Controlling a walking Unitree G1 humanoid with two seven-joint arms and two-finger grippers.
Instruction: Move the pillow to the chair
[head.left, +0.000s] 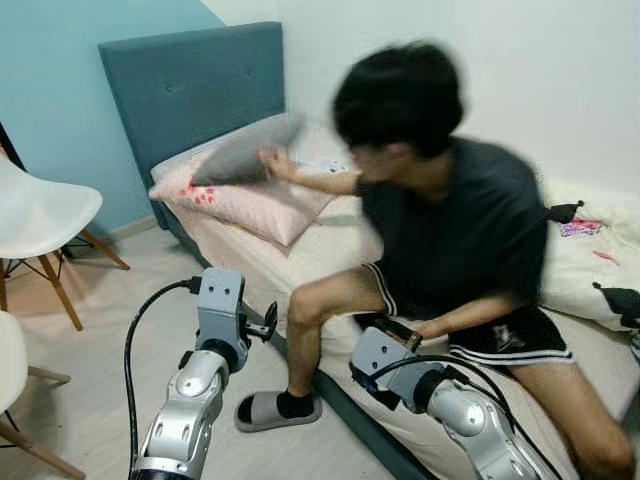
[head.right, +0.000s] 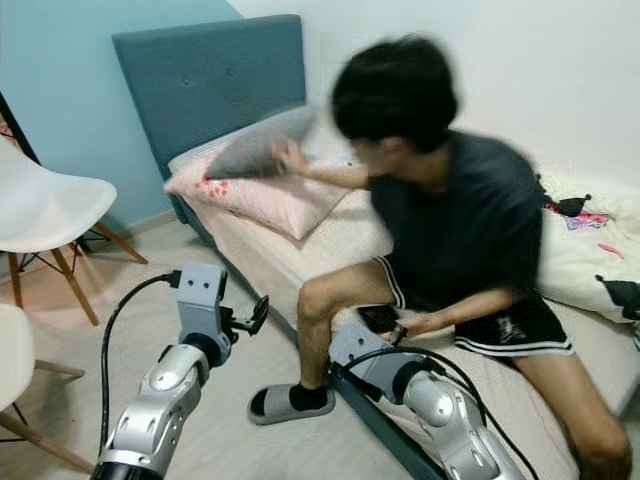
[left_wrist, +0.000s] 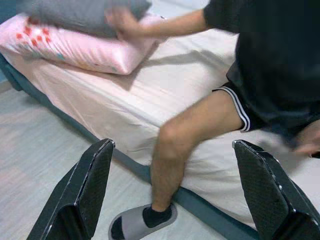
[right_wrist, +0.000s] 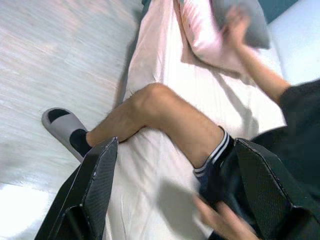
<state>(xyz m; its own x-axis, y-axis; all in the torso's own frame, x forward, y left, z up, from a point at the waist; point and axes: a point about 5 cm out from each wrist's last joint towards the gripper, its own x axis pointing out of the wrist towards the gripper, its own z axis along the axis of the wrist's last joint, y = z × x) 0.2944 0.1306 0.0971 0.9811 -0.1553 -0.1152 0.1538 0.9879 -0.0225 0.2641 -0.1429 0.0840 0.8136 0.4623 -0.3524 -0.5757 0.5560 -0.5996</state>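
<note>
While a person (head.left: 440, 220) sits on the bed (head.left: 330, 250), one hand (head.left: 268, 158) grips the grey pillow (head.left: 240, 150), apparently lifted over a pink pillow (head.left: 260, 205) by the headboard (head.left: 190, 90). White chair (head.left: 40, 215): well apart, on the floor. Left gripper (left_wrist: 172, 190) and right gripper (right_wrist: 175, 190): fingers wide, holding nothing.

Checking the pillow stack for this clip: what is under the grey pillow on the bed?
The grey pillow, gripped by the person's hand, rests on a pink pillow with red print lying on the bed's sheet. The contact area beneath is hidden.
</note>
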